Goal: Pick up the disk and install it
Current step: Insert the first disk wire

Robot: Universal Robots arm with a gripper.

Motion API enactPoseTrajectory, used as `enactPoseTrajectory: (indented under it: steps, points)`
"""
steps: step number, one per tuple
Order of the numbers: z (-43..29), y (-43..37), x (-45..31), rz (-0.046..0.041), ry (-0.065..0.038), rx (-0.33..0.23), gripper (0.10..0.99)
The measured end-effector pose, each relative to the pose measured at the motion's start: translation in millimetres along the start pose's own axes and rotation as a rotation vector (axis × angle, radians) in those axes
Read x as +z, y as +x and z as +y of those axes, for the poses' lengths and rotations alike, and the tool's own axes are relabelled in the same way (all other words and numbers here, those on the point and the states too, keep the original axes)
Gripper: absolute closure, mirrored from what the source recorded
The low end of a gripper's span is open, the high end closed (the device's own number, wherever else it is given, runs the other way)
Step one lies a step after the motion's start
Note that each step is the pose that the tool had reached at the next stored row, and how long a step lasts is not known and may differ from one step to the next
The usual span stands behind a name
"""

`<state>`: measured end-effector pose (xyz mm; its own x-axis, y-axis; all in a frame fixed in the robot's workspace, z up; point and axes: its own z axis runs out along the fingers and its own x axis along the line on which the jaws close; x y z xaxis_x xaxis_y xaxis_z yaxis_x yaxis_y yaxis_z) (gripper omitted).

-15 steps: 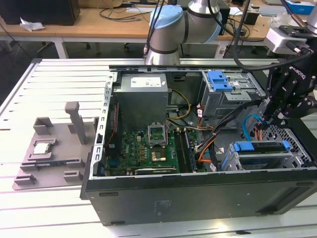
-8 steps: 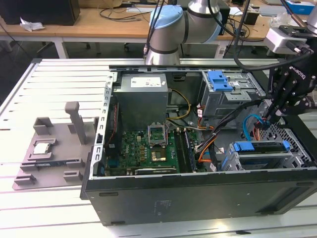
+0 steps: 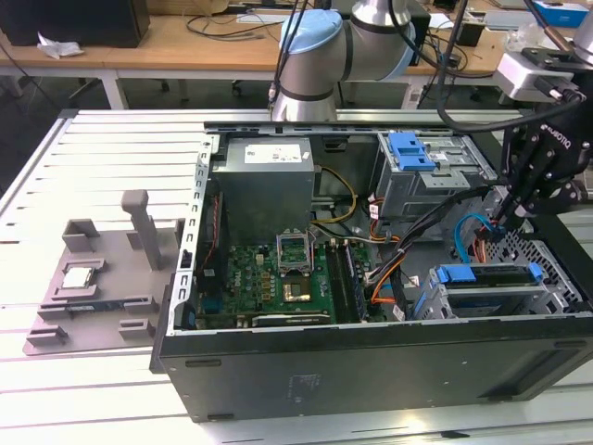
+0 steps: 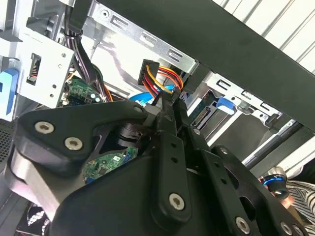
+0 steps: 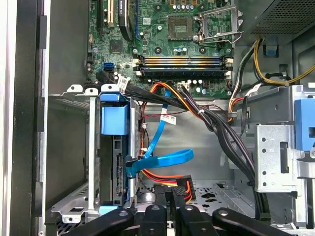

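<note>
One disk (image 3: 486, 276) sits edge-on in the lower drive cage (image 3: 565, 278) of the open computer case (image 3: 371, 357) on the bench (image 3: 102, 148), its blue carrier frame facing up. The hand (image 3: 508, 218) hangs just beside that cage, on the exterior view's right, and does not touch the disk. In both wrist views the fingers (image 4: 165, 128) lie drawn together, closed, with their tips against a plug with red, orange and yellow wires (image 5: 183, 188). Whether they pinch that plug cannot be made out. A blue ribbon cable (image 5: 162, 160) ends beside the cage. The cage walls hide the disk's label and flat faces.
</note>
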<state>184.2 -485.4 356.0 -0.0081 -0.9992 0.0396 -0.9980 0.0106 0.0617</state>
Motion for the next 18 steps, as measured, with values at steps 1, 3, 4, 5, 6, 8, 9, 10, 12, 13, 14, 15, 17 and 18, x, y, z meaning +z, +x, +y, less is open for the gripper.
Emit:
enactPoseTrajectory:
  steps: [1,3,4,5,6,8,9,10,12,13,14,15,17,18]
  points:
    - [1.4,1.1,0.1,0.0006,0.000,0.000,0.922]
    - [2.4,5.4,0.6,0.0007,0.000,0.000,0.922]
    - [2.9,8.1,0.8,0.0010,0.000,0.000,0.922]
    - [3.4,11.0,1.1,0.0013,0.000,0.000,0.922]
    - [4.1,15.9,1.5,0.0018,0.000,0.000,0.922]
    - [4.5,22.2,1.9,0.0045,0.000,0.000,0.922]
    - [4.5,27.9,2.1,0.0099,0.000,0.001,0.922]
    - [4.5,31.3,2.4,0.0126,0.000,0.001,0.922]
    - [4.6,36.5,3.5,0.0159,0.000,0.001,0.922]
    - [4.6,38.0,4.0,0.0171,0.000,0.001,0.922]
    - [4.7,40.5,4.9,0.0187,0.000,0.001,0.922]
    - [4.7,41.7,5.8,0.0191,0.000,0.001,0.922]
    - [4.6,42.6,7.3,0.0192,0.000,0.001,0.922]
    - [4.6,42.9,8.3,0.0193,0.000,0.001,0.922]
